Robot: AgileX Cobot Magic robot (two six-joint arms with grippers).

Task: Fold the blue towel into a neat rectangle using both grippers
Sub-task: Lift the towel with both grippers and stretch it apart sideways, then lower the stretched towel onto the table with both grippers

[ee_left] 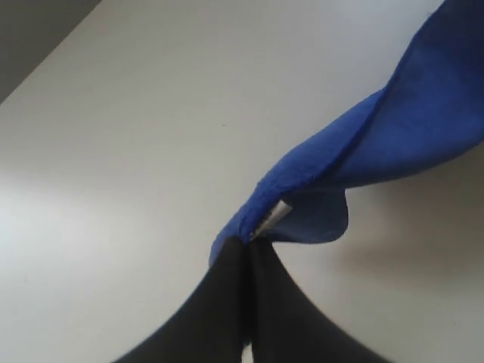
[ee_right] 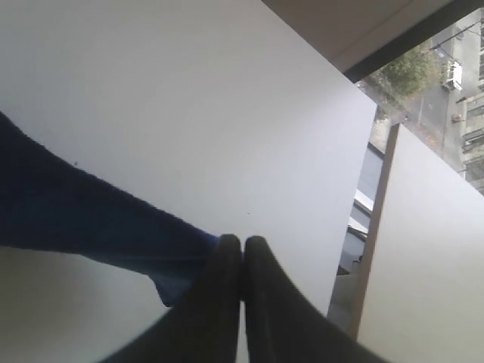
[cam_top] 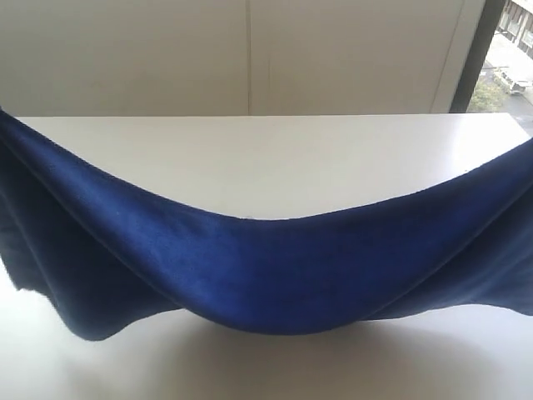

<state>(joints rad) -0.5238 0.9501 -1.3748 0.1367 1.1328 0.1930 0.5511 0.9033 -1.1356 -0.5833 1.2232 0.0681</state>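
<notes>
1. Between the two grippers, the blue towel [cam_top: 275,275] hangs as a slack hammock above the white table [cam_top: 266,158]. Its long axis runs from 9 o'clock to 3 o'clock across the exterior view, and the deepest sag is near 6 o'clock.
2. The left gripper [ee_left: 249,243] has its jaws pressed together on one corner of the cloth, just beside the small white tag [ee_left: 273,216]. The towel streams away from its tips towards the other arm.
3. The right gripper [ee_right: 242,243] is likewise clamped, pinching the edge at the opposite end, and the cloth trails from it back towards the middle.
4. Neither gripper shows in the exterior view. The held ends leave the picture at about 9 o'clock and 3 o'clock, the left end slightly higher. The left arm is higher above the sag than the right.
5. As I judge it, the coming move depends on the two held ends coming level along that 9-to-3 line, so the loose lower edge, from 7 to 5 o'clock, lands square.
6. I cannot tell whether the lowest folds touch the table.
7. Beyond the table, a pale wall [cam_top: 250,50] stands at 12 o'clock and a window [cam_top: 508,67] at 2 o'clock. Nothing on the visible tabletop stands in the way.
</notes>
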